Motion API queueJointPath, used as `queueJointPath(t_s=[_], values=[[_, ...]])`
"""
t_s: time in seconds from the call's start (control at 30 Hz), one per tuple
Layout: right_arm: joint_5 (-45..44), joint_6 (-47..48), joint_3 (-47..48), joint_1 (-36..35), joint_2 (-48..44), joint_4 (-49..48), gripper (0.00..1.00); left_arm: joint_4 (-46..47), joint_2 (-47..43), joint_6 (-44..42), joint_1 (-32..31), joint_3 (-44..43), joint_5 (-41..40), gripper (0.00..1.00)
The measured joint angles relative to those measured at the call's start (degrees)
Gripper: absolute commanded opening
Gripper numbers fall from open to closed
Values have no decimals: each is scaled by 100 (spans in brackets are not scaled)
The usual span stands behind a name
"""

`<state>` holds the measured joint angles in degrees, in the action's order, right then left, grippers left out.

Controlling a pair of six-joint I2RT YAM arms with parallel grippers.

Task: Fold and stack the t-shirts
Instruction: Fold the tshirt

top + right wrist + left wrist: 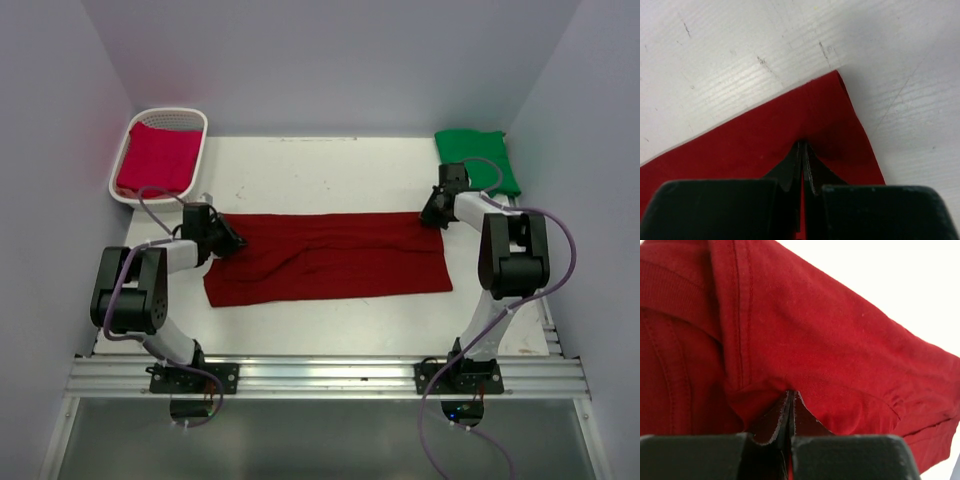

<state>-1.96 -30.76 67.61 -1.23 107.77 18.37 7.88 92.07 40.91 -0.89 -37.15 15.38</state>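
A dark maroon t-shirt (pixel 330 258) lies spread lengthwise across the middle of the white table (pixel 320 170). My left gripper (pixel 228 243) is shut on its left end; in the left wrist view the cloth (pixel 830 350) bunches at the closed jaws (pixel 791 395). My right gripper (pixel 434 217) is shut on the shirt's far right corner, where red fabric (pixel 765 145) is pinched between the fingertips (pixel 803 147). A folded green t-shirt (pixel 478 158) sits at the back right. A folded pinkish crimson t-shirt (pixel 157 158) lies inside the basket.
A white lattice basket (pixel 196 120) stands at the back left corner. Pale walls close in the table on three sides. An aluminium rail (pixel 320 375) with both arm bases runs along the near edge.
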Motion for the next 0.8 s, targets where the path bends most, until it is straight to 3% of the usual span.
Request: queueJointPath(t_s=[0.47, 0.6, 0.63, 0.67, 0.77, 0.8], values=[[-153, -114, 1355, 0, 1005, -42, 0, 396, 1471, 52, -17, -1556, -79, 0], [-57, -66, 1178, -9, 852, -378, 0, 619, 1506, 50, -17, -1567, 0, 0], [28, -50, 946, -11, 686, -680, 3, 750, 1436, 50, -17, -1513, 33, 0], [118, -42, 680, -24, 455, -940, 15, 896, 1305, 50, -17, -1410, 76, 0], [341, -15, 26, -125, -378, -1491, 41, 1193, 621, 0, -42, -1150, 175, 17], [396, 20, -72, -190, -645, -1626, 44, 1259, 339, -35, -66, -1128, 190, 20]])
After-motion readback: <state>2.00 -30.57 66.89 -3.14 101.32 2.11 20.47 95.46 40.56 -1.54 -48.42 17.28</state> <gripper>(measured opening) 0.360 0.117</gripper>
